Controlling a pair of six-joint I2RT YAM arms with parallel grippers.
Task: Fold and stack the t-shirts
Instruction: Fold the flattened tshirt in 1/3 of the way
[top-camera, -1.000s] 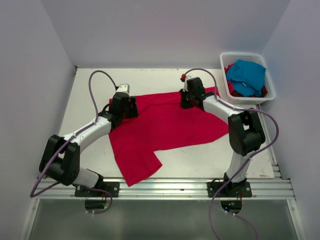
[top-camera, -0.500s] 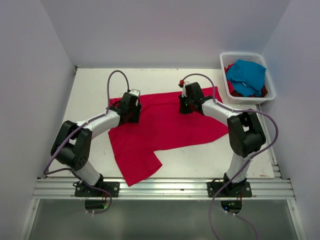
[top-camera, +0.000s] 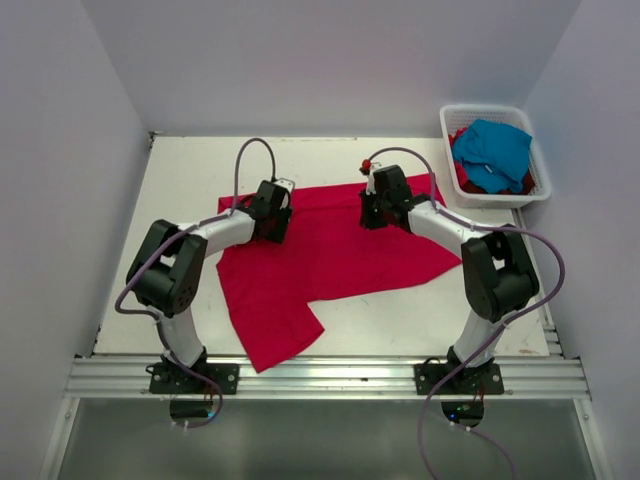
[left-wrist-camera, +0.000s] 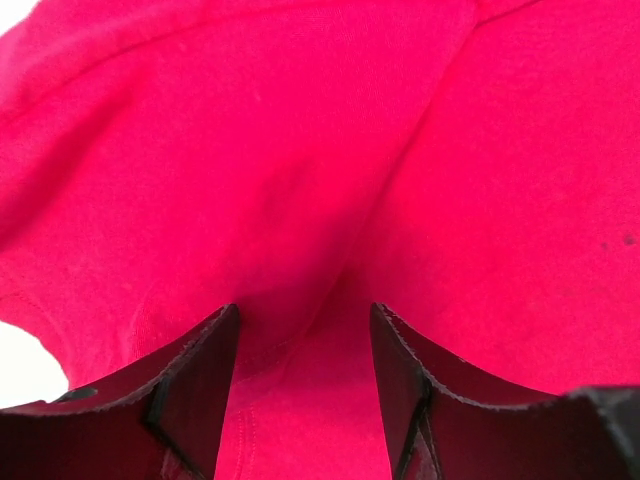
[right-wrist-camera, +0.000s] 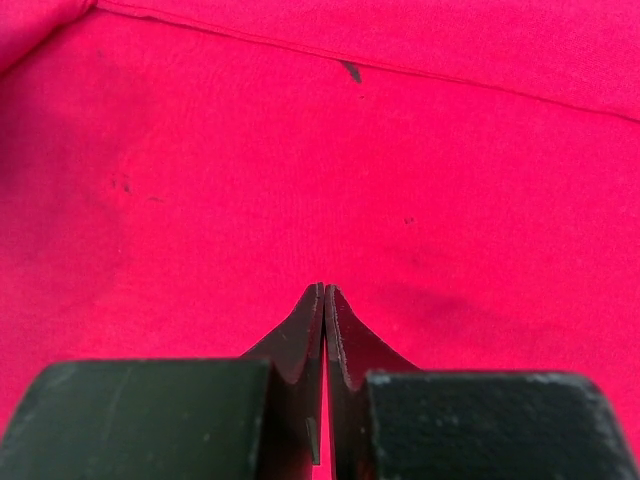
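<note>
**Both ends down at the far side of the crimson shirt**

Top view first. The crimson t-shirt (top-camera: 330, 250) lies spread on the surface (top-camera: 180, 180), with one long flap trailing toward my bases, and its far side is already folded over. I've got my left end effector (top-camera: 275, 222) on its far-left part and my right end effector (top-camera: 378, 212) close to the far hem. They sit well apart, and I judge that is so one edge can be taken at two points and carried over evenly. The turquoise t-shirt (top-camera: 492, 150) sits in the white basket (top-camera: 480, 107) at the far right corner, on top of more red cloth and out of the way.

Left wrist now. My jaws stand about half apart, right down at the cloth, and a soft ridge of crimson rises between them. Nothing is clamped. A sliver of bare surface shows at the lower left, so I'm near the shirt's border.

Right wrist. My jaws are closed tip to tip, pointing at flat crimson, with a seam running across just beyond. No fold shows between them, so I cannot tell whether a pinch of fabric is caught. My read is that the left must close on its ridge before any lift.
</note>
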